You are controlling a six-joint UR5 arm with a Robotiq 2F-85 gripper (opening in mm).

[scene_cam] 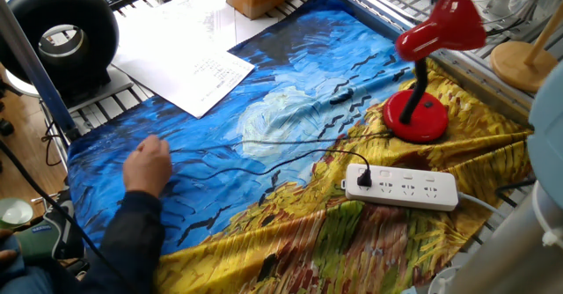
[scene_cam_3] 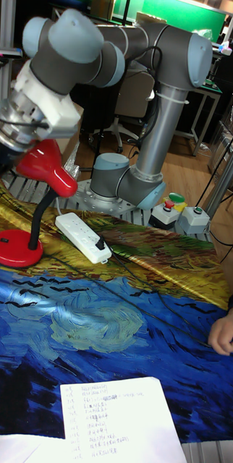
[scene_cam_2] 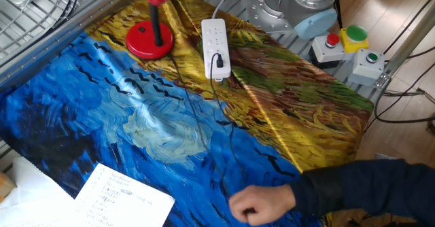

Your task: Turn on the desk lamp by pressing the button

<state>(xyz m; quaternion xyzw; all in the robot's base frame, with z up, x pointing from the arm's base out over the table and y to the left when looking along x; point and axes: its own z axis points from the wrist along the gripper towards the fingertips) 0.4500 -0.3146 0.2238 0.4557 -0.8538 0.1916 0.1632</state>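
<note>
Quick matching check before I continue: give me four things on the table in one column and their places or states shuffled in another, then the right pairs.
Things:
1. desk lamp
2. power strip
3. printed sheet
4. person's hand

Places or states:
A. resting on the blue part of the cloth, near its edge
B. white, with one black plug in it
C. partly over the cloth's edge, text side up
D. standing on the yellow part of the cloth, shade tilted down

Pairs: 1-D, 2-B, 3-C, 4-A
</note>
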